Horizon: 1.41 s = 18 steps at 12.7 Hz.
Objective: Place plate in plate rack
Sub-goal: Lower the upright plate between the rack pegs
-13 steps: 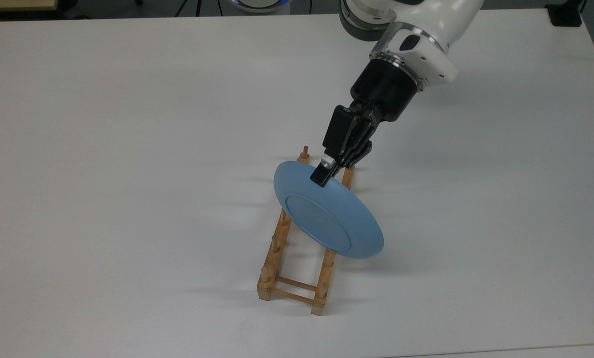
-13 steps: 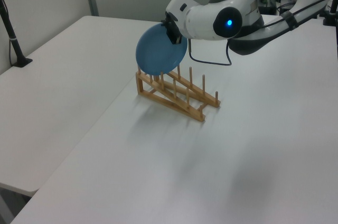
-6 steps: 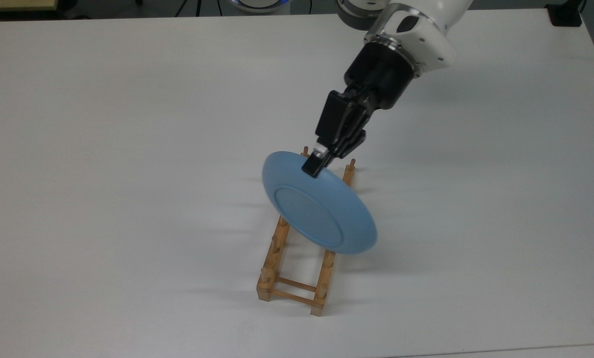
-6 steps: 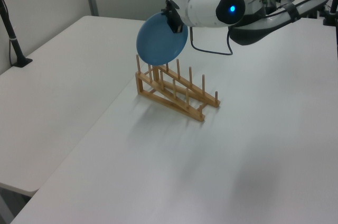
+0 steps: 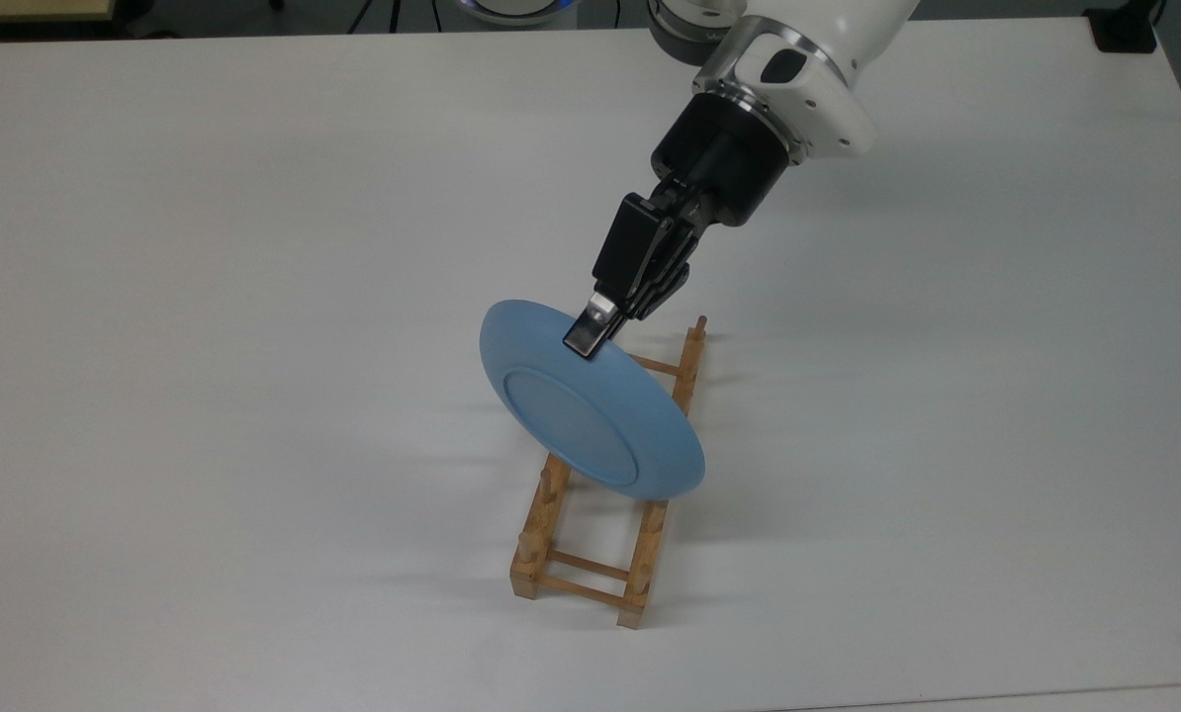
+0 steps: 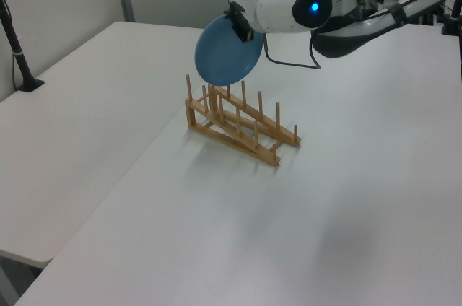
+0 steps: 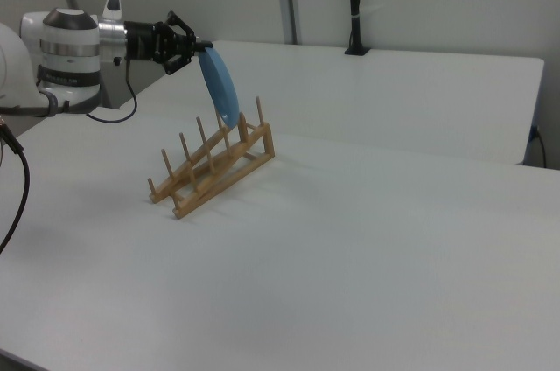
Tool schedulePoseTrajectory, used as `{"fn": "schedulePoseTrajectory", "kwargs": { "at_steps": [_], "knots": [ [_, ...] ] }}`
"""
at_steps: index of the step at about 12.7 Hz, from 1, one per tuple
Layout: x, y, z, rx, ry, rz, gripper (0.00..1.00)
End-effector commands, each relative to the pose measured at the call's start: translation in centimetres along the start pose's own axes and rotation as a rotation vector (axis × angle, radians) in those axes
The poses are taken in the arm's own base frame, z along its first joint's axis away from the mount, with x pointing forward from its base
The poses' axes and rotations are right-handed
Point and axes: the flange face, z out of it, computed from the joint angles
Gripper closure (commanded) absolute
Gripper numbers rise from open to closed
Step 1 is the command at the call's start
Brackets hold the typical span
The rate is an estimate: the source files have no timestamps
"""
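Overhead, the hand (image 5: 585, 336) pinches the plate (image 5: 590, 407) by its upper rim, holding it tilted on edge above the rack (image 5: 605, 509), which stands on the white surface (image 5: 205, 297).

From my top view the plate (image 5: 590, 415) covers the middle of the plate rack (image 5: 640, 583), so I cannot see the pegs under it or whether its lower rim touches them. The end effector (image 5: 585, 338) has one finger behind the plate's rim. The arm (image 5: 808, 49) above the rack runs off the upper edge. In my right view the surface (image 7: 367, 301) past the rack is cut by the frame.
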Motion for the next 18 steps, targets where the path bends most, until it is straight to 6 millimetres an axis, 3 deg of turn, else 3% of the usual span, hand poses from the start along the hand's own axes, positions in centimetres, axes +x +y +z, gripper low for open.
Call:
{"fn": "schedulePoseTrajectory", "kwargs": {
  "at_steps": [1, 10, 14, 15, 17, 18],
  "knots": [
    [0.0, -0.2, -0.2, 0.025, 0.021, -0.029, 1.00],
    [0.5, -3.0, 0.8, 0.053, 0.015, -0.003, 1.00],
    [0.9, -3.5, 0.5, 0.059, 0.020, 0.083, 0.65],
    [0.9, -3.5, 0.5, 0.059, 0.020, 0.085, 0.50],
    [1.0, -3.5, 0.1, 0.061, 0.024, 0.086, 0.00],
    [1.3, -3.5, -0.3, 0.065, 0.031, 0.107, 0.00]
  ]
}}
